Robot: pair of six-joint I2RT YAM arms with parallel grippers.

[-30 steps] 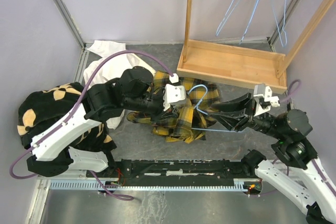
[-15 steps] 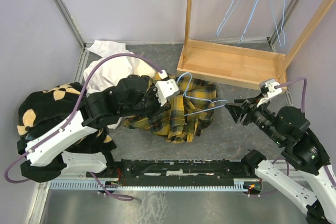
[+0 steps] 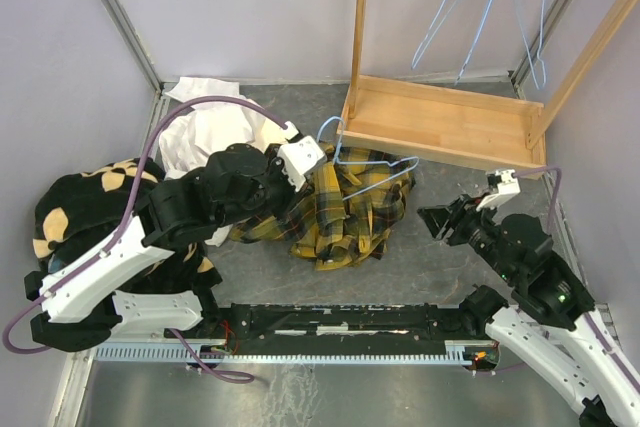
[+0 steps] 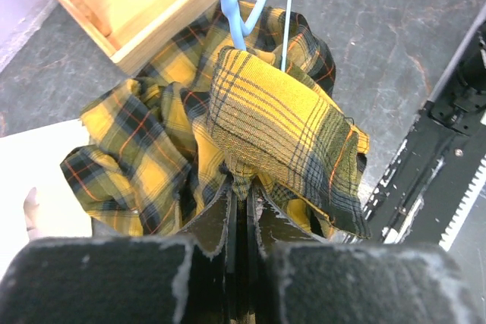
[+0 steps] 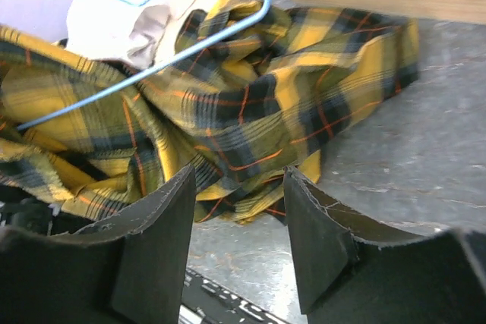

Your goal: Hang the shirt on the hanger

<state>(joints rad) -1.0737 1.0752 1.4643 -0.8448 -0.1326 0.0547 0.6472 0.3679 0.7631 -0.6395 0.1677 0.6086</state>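
Lower right, the right gripper (image 3: 440,219) has backed off the hanger (image 4: 231,13), jaws apart and empty. At centre, the left gripper (image 4: 237,190), clamped on the shirt (image 3: 345,215), has dragged it a little to the left and back; hanging looks unfinished.

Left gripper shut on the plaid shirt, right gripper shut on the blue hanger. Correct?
Not quite. The right gripper is open and holds nothing; the right wrist view shows its jaws apart, short of the hanger, with only floor and cloth between them. The rest stands: the left gripper is shut on the shirt.
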